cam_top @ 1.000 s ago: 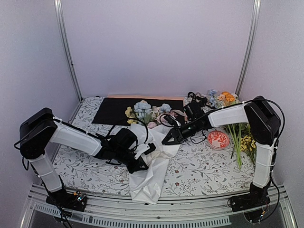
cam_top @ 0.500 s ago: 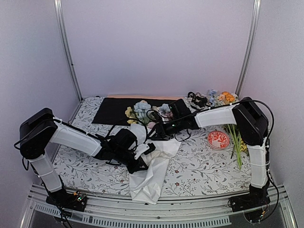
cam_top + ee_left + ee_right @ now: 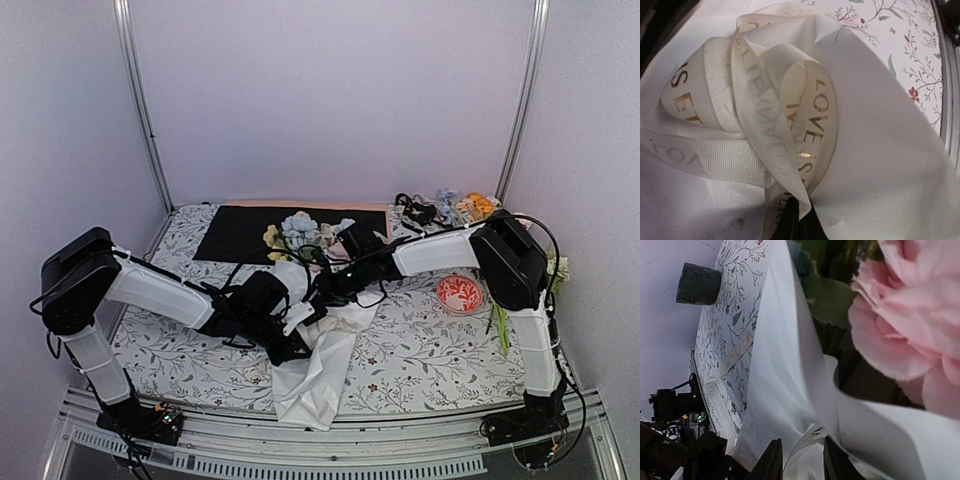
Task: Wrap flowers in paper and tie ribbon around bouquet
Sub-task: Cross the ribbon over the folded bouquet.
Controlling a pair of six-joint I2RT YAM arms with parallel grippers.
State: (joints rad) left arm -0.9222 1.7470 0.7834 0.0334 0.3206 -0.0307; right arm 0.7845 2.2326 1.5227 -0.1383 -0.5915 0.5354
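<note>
Bouquet (image 3: pixel 315 375), a white paper cone of blue, pink and pale yellow blooms, worked by both claws at the flat black sheet (image 3: pixel 235 235).

Its blooms lie over the black sheet's near right part, and its narrow tail runs away from that sheet toward the table's near edge. The left claw (image 3: pixel 799 220), in front of the black sheet at the cone's middle, is clenched on the long cream ribbed ribbon (image 3: pixel 760 125) (gold lettering, "LOVE" readable), whose loops rest on the paper. The right claw (image 3: pixel 802 457), by the sheet's near edge, has its fingers partly apart around a white fold below a pink bloom (image 3: pixel 910 315); whether it is gripping that fold cannot be told.
</note>
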